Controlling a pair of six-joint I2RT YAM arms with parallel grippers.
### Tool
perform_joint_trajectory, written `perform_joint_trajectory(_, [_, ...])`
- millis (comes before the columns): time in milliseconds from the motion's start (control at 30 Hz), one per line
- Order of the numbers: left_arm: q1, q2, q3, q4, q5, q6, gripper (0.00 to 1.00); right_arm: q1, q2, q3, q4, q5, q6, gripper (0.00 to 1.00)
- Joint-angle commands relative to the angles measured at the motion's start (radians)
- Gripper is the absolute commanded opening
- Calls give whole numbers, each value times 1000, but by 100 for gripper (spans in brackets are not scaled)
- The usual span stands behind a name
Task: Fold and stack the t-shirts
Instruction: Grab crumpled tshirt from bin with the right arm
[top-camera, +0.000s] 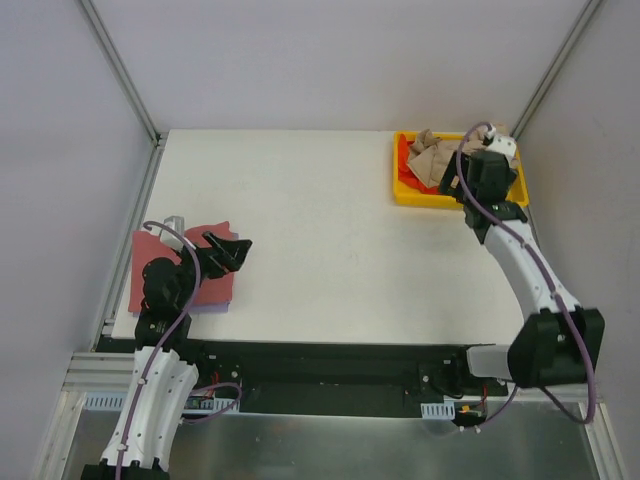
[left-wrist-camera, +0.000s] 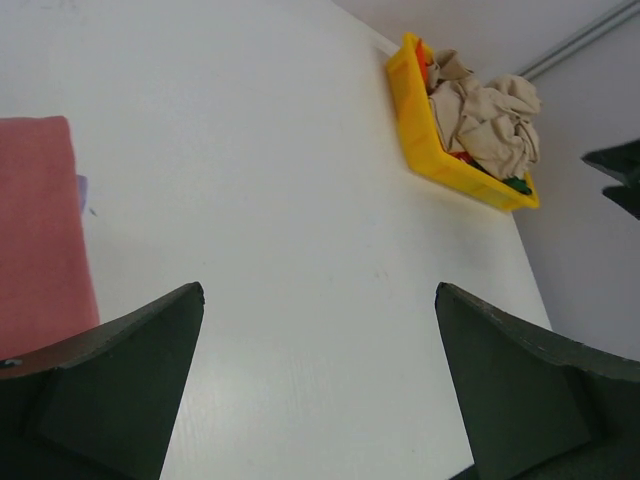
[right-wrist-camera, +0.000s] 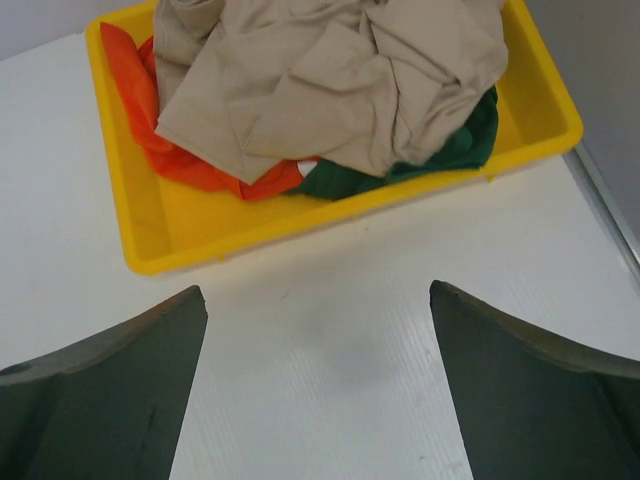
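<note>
A dusty red t-shirt (top-camera: 185, 275) (left-wrist-camera: 40, 230) lies folded at the table's left edge on a pale lilac one (top-camera: 215, 306), of which only a sliver shows. My left gripper (top-camera: 232, 250) (left-wrist-camera: 320, 290) hovers open at the stack's right edge, nothing between its fingers. In the yellow tray (top-camera: 430, 195) (right-wrist-camera: 300, 225) at the far right, a crumpled tan-beige t-shirt (top-camera: 432, 155) (right-wrist-camera: 330, 80) covers an orange one (right-wrist-camera: 150, 110) and a dark green one (right-wrist-camera: 450, 150). My right gripper (top-camera: 468, 188) (right-wrist-camera: 318, 290) is open and empty over bare table just short of the tray's near rim.
The white table (top-camera: 320, 230) spreads between the stack and the tray. Metal frame rails (top-camera: 150, 140) run along its left and right sides, and the right rail passes close to the tray. Grey walls stand behind.
</note>
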Motion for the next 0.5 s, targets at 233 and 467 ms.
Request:
perform_joint_trajectory(233, [5,-30,-13,76,137,-52,99,-95,682,755,-413,179,-29,97])
perform_joint_trajectory(467, [5,5,-11,94,163,-37,99,-189,980,1071,-499,60,-66,99])
